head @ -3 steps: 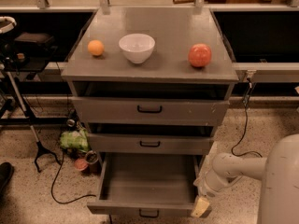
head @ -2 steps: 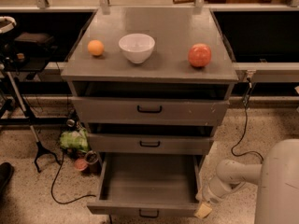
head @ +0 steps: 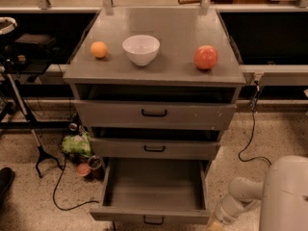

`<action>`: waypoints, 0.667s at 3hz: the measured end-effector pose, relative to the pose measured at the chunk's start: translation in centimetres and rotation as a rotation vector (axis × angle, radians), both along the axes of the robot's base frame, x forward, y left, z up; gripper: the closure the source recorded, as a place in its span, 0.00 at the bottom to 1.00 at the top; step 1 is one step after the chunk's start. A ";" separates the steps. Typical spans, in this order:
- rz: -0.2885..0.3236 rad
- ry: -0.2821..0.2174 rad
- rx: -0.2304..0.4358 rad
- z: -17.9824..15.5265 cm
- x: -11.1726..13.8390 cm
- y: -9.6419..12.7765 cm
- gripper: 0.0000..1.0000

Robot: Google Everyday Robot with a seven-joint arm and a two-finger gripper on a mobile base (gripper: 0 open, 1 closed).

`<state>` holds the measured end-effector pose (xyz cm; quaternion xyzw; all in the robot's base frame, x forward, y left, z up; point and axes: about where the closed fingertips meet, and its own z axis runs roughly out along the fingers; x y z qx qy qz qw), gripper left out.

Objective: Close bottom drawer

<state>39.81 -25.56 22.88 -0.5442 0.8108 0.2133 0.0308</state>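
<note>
The bottom drawer (head: 149, 216) is the lowest of three grey drawers in the cabinet (head: 154, 73). It is pulled far out, and its empty inside shows. Its small black handle (head: 153, 220) sits at the lower edge of the view. My gripper (head: 214, 224) is low at the bottom right, just right of the drawer's front right corner and partly cut off by the frame edge. My pale arm (head: 240, 196) leads to it from the right.
The top drawer (head: 154, 113) and middle drawer (head: 154, 148) stand slightly out. An orange (head: 98, 49), a white bowl (head: 141, 49) and a red apple (head: 206, 57) sit on the cabinet top. A green bag (head: 76, 144), cables and a stand (head: 29, 129) lie left on the floor.
My arm and gripper have moved lower and a little right, toward the frame's bottom edge beside the drawer's front right corner. The drawer is still as far out.
</note>
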 end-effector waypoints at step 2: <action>0.027 0.076 -0.009 -4.2 -2.8 -0.8 1.00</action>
